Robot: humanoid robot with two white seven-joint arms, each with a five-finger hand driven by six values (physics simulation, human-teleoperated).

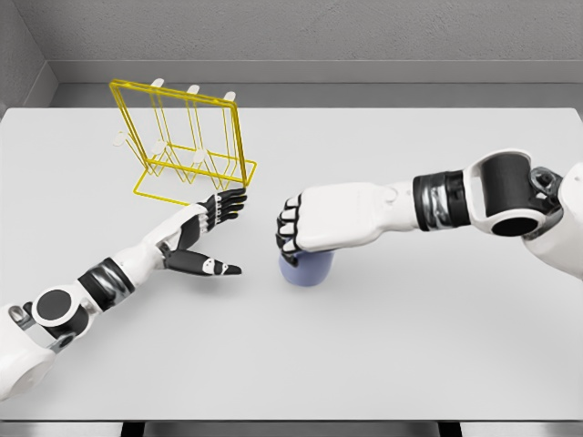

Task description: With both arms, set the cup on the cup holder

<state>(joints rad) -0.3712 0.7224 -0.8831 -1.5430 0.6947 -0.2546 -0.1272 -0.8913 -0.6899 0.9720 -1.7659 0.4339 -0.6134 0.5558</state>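
Note:
A lavender-blue cup (306,271) stands on the white table (410,346) near the middle, mostly hidden under my right hand (293,233). That hand reaches in from the right and its fingers are curled over the cup's top and left side. My left hand (211,232) lies just left of the cup, a short gap away, with fingers spread flat and thumb pointing at the cup. The yellow wire cup holder (187,137) with white-tipped pegs stands behind the left hand, toward the back left.
Grey walls close off the table's far edge and the left side. The table's front edge runs along the bottom of the view.

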